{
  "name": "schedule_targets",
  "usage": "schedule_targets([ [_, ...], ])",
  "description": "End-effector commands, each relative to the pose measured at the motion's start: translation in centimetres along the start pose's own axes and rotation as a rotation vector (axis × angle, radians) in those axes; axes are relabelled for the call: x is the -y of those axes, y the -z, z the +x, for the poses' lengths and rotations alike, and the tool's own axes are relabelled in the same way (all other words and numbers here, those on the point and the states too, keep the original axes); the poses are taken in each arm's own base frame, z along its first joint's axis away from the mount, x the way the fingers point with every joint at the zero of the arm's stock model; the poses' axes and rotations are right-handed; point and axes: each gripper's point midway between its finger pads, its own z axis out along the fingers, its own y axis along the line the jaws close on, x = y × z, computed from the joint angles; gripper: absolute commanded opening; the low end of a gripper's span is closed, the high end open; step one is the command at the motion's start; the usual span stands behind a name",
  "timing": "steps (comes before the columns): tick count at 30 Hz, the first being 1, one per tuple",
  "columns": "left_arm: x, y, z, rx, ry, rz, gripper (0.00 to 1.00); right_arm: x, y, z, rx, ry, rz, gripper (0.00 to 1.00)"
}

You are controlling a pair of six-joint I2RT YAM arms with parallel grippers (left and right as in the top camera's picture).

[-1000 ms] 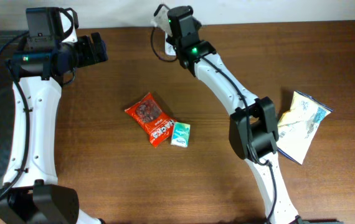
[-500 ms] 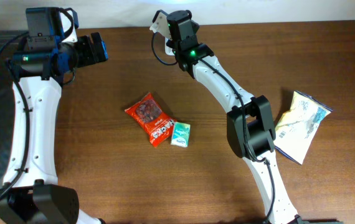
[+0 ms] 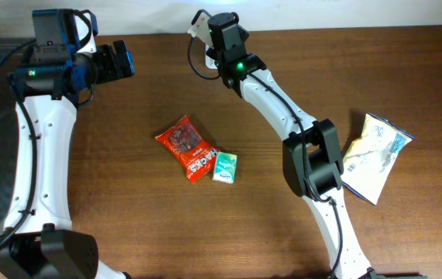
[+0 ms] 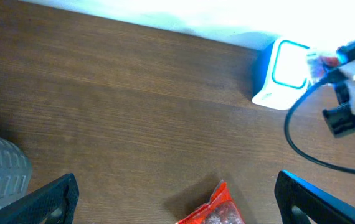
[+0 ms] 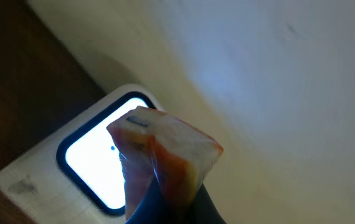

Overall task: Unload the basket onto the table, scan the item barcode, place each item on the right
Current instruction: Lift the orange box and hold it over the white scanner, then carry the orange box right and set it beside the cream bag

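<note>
I am at the scanning step. My right fingers (image 5: 168,210) are clamped together on a small packet (image 5: 165,152) and hold it up at the far edge of the counter (image 3: 112,201), just in front of the scanner (image 5: 47,168). From my right wrist, the packet hangs partly over the lit window.

I cannot find a barcode on the faces I can see, but I judge the next move to be opening my right fingers to let go of the packet.

The packet is glossy film, white and orange, folded to a soft blunt corner. It looks light and slippery, and it crumples rather than resists. The scanner is a hard, pale plastic box with rounded corners, and its window is a bright rounded rectangle with a blue rim.

My left fingers (image 4: 53,199) stand wide apart and empty above the dark, matte wood grain. On the counter lie a red candy bag (image 3: 187,147), a little teal packet (image 3: 224,167) touching it, and a pale crinkled bag (image 3: 376,155) well off to the right.
</note>
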Motion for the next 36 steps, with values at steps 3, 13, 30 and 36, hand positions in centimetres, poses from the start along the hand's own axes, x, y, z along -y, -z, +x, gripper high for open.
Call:
schedule_targets([
  [3,0.0,-0.2,0.0,-0.001,-0.017,-0.004,0.99,8.5,9.2,-5.5,0.076,-0.375,0.028,0.04],
  [13,0.0,-0.2,0.0,-0.001,-0.017,-0.003,0.99,9.4,24.7,5.1,-0.438,-0.732,-0.218,0.09],
  [30,0.0,-0.2,0.0,-0.001,-0.017,-0.003,0.99,4.6,22.6,31.5,-1.122,-1.188,-0.297,0.04],
  [36,0.0,-0.2,0.0,-0.001,-0.017,-0.003,0.99,0.7,23.0,37.0,-1.212,-1.223,-0.291,0.34],
])
